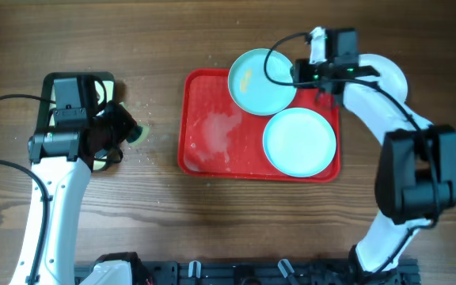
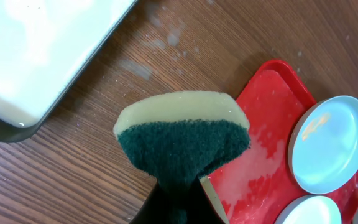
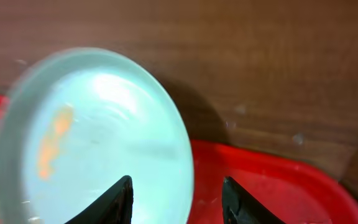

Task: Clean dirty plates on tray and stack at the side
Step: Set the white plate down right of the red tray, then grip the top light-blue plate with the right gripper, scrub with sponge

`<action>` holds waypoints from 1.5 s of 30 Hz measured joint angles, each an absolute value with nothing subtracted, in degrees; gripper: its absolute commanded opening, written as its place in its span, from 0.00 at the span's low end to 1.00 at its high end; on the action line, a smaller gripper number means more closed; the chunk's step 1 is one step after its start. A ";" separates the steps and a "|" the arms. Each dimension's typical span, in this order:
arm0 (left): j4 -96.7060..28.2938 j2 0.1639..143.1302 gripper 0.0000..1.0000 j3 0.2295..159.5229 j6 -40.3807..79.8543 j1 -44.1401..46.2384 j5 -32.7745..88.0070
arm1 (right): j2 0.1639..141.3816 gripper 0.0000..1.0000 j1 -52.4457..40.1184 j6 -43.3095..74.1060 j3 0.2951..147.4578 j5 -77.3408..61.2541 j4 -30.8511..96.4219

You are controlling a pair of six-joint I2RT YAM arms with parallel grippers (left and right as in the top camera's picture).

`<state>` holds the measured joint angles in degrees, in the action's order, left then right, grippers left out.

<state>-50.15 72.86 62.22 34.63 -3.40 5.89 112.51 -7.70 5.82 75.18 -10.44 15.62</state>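
Observation:
The red tray lies at mid-table. A light blue plate with an orange smear rests at its far edge, overlapping the rim. A second pale plate lies flat on the tray's right half. A third plate shows, right of the tray. My right gripper is open at the smeared plate's right edge. In the right wrist view the gripper straddles the plate's rim, one finger over the plate, one over the tray. My left gripper is shut on a yellow-green sponge, left of the tray.
A dark-green-rimmed tray with cream inside sits under my left arm at the far left. A whitish wet film covers the red tray's left half. Crumbs or droplets dot the wood between the two trays.

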 measured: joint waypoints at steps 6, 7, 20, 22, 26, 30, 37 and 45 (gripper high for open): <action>-50.17 72.86 0.04 62.22 34.65 -3.40 5.89 | 117.49 0.34 -8.34 6.24 75.16 -8.49 14.92; -50.15 72.86 0.04 62.22 34.65 -3.40 5.89 | 118.15 0.20 -8.64 6.24 75.16 -8.56 14.66; -50.13 72.86 0.04 62.22 34.65 -3.40 7.53 | 118.83 0.14 -16.47 5.76 75.53 -16.86 20.69; -50.02 73.19 0.04 62.22 34.65 -2.68 8.01 | 118.83 0.27 -17.67 5.72 75.53 -18.06 21.67; -47.29 77.06 0.04 62.22 34.63 3.84 8.99 | 118.80 0.26 -21.58 5.78 75.59 -17.69 21.82; -41.47 83.55 0.04 62.19 34.68 12.56 9.37 | 118.67 0.04 -22.79 2.42 75.59 -14.20 21.74; -29.80 93.80 0.04 62.19 36.16 19.07 9.52 | 118.54 0.04 -22.81 -3.01 75.85 -12.45 21.71; -12.36 108.84 0.04 61.98 42.37 24.80 9.54 | 118.50 0.04 -22.81 -0.89 76.03 -12.29 22.57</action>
